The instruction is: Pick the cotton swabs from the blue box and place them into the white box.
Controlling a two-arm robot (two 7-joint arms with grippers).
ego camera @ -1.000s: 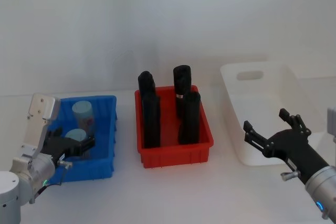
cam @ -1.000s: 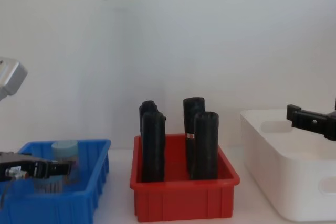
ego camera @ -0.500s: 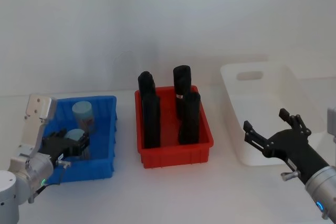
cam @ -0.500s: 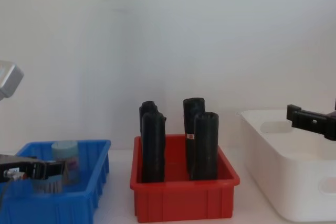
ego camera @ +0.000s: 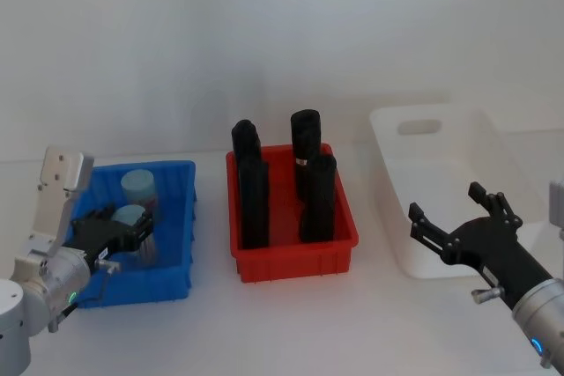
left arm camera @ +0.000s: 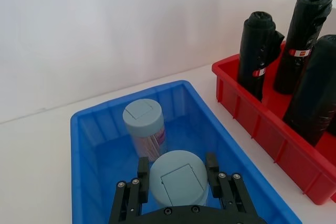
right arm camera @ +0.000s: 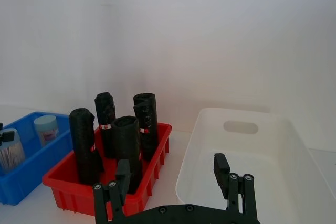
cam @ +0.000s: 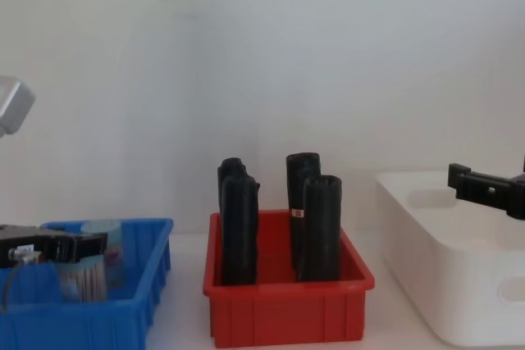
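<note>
Two cotton swabs tubs with pale blue lids are in the blue box [ego camera: 179, 167] at the left. My left gripper [ego camera: 123, 233] is shut on the nearer tub [ego camera: 131, 217], its fingers [left arm camera: 211, 163] clamped on both sides of the lid [left arm camera: 178, 178]; its swab sticks [cam: 82, 281] show under the gripper. The other tub [ego camera: 139, 186] stands upright behind it [left arm camera: 144, 120]. The white box [ego camera: 425, 263] is at the right. My right gripper [ego camera: 445, 201] hovers open beside the white box's near left corner, holding nothing.
A red bin [ego camera: 295, 261] with several tall black rolls [ego camera: 254, 200] stands between the blue box and the white box [right arm camera: 199, 145]. Bare white table lies in front of all three bins.
My left gripper has risen a little with the nearer tub, which now sits higher in the blue box. The right arm has not moved.
</note>
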